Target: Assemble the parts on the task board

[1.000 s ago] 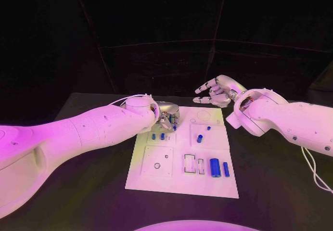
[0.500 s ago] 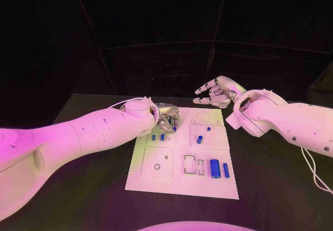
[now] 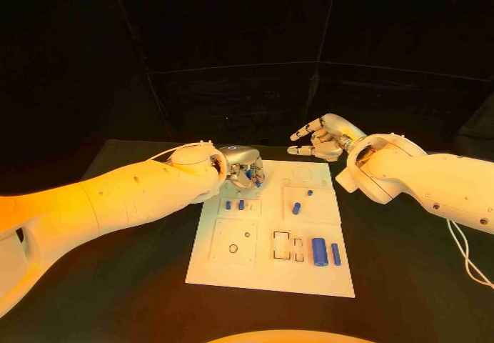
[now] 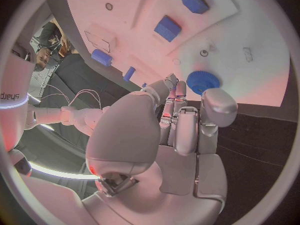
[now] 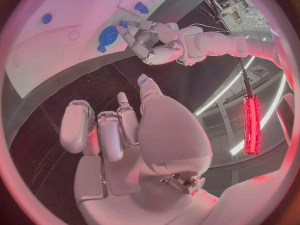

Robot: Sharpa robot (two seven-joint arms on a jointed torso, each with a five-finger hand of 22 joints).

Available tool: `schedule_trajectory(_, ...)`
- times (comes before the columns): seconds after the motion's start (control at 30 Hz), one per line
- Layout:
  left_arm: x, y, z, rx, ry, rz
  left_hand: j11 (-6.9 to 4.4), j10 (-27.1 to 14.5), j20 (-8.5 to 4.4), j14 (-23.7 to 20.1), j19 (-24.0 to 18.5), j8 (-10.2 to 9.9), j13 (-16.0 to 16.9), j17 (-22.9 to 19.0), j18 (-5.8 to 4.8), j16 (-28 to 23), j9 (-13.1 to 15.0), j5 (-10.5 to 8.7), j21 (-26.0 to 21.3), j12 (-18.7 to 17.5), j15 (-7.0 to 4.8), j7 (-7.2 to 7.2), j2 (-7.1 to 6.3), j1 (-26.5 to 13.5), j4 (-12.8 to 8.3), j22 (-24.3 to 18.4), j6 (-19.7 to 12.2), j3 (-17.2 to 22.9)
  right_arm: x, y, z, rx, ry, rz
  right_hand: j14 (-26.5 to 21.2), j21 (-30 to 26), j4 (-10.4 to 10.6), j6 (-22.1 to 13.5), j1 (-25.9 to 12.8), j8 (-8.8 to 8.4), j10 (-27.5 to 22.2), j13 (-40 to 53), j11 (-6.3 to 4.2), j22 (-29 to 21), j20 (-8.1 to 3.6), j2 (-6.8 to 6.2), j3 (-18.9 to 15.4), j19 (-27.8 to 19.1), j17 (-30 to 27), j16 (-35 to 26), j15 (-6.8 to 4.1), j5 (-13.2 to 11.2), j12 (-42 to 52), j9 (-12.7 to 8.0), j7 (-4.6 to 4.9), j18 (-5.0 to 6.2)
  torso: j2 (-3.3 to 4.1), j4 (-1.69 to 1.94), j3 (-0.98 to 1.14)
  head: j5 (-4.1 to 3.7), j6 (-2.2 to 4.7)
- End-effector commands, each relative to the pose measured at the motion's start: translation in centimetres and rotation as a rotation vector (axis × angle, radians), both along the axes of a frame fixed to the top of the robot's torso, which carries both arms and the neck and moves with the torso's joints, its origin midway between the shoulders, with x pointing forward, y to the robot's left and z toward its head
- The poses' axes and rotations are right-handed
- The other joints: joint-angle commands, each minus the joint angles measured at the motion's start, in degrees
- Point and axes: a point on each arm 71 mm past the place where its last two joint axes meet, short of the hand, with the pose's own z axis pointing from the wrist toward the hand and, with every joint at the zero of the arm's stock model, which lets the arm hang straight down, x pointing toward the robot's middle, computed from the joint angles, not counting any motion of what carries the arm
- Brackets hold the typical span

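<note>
The white task board lies in the middle of the table. My left hand hovers over its far left corner. A round blue gear lies flat on the board just past that hand's fingertips, and a small blue part is held between fingers and thumb. In the right wrist view the left hand has its fingertips together beside the gear. My right hand is raised beyond the board's far edge, fingers apart and holding nothing.
Blue parts lie on the board: a thick cylinder and a thin one near the front right, a peg in the middle, and two small pieces to its left. Black table surrounds the board.
My left hand has drawn back a little toward the board's far edge. The right hand has stayed where it was.
</note>
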Motion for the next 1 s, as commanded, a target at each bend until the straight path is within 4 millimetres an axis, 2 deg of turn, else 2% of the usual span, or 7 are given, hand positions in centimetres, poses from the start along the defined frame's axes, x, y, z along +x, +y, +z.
schedule_trajectory(0.03, 0.0, 0.6, 0.6, -0.035, -0.027, 0.012, 0.00, 0.44, 0.04, 2.17, 0.40, 0.08, 0.03, 0.03, -0.64, 0.39, 0.06, -0.07, 0.43, -0.32, -0.23, -0.15, -0.26, -0.66, -0.10, 0.13, 0.43, 0.36, 0.0, 0.1, 0.1, 0.000, -0.003, 0.010, 3.88, -0.36, -0.24, 0.30, -0.05, 0.34, -0.37, 2.26, 0.03, -0.04, 0.02, 0.39, -0.24, -0.43, 4.56, -0.24, -0.42, 0.22, -0.06, -0.08, -0.02, 0.34, -0.05, 0.03, 0.10, 0.09, 0.12)
schedule_trajectory(0.53, -0.2, 4.3, 0.4, 0.010, 0.030, 0.074, 0.03, 0.62, 0.04, 2.09, 0.37, -0.17, 0.00, -0.37, -0.68, 0.27, -0.17, -0.09, 0.59, -0.58, -0.21, -0.16, -0.91, -1.40, -0.34, 0.35, 0.56, 0.43, 0.1, 0.0, 0.0, -0.002, -0.001, 0.007, 3.87, -0.39, -0.22, 0.33, -0.07, 0.36, -0.36, 2.27, 0.02, -0.09, 0.02, 0.47, -0.23, -0.45, 4.54, -0.25, -0.42, 0.24, -0.05, -0.07, -0.03, 0.35, 0.12, -0.14, 0.07, 0.15, 0.19)
schedule_trajectory(0.67, -0.2, 4.8, 0.2, 0.025, 0.048, 0.083, 0.03, 0.65, 0.04, 2.06, 0.35, -0.23, -0.01, -0.52, -0.67, 0.21, -0.21, -0.09, 0.58, -0.63, -0.21, -0.17, -1.04, -1.53, -0.39, 0.35, 0.57, 0.41, 0.1, 0.0, 0.0, -0.002, -0.001, 0.008, 3.87, -0.39, -0.22, 0.33, -0.07, 0.36, -0.36, 2.27, 0.02, -0.09, 0.02, 0.47, -0.23, -0.45, 4.54, -0.25, -0.42, 0.24, -0.05, -0.07, -0.03, 0.35, 0.08, -0.15, 0.13, 0.25, 0.01)
schedule_trajectory(0.9, 0.0, 5.2, -0.4, 0.045, 0.072, 0.098, 0.06, 0.66, 0.05, 1.99, 0.28, -0.37, -0.04, -0.77, -0.65, 0.10, -0.32, -0.10, 0.46, -0.78, -0.19, -0.15, -1.25, -1.92, -0.37, 0.27, 0.55, 0.35, 0.1, 0.1, 0.0, -0.002, -0.001, 0.011, 3.87, -0.39, -0.22, 0.33, -0.07, 0.36, -0.36, 2.27, 0.02, -0.09, 0.02, 0.47, -0.23, -0.45, 4.54, -0.25, -0.42, 0.24, -0.05, -0.07, -0.03, 0.35, 0.15, -0.27, 0.08, 0.47, -0.22)
schedule_trajectory(1.0, 0.0, 5.3, -0.6, 0.051, 0.080, 0.104, 0.06, 0.65, 0.05, 1.98, 0.26, -0.40, -0.05, -0.82, -0.64, 0.08, -0.34, -0.10, 0.42, -0.81, -0.18, -0.15, -1.28, -2.00, -0.36, 0.24, 0.54, 0.34, 0.1, 0.2, 0.0, -0.001, -0.001, 0.011, 3.87, -0.39, -0.22, 0.33, -0.07, 0.36, -0.36, 2.27, 0.02, -0.09, 0.02, 0.47, -0.23, -0.45, 4.54, -0.25, -0.42, 0.24, -0.05, -0.07, -0.03, 0.35, 0.08, -0.15, 0.10, 0.39, -0.36)
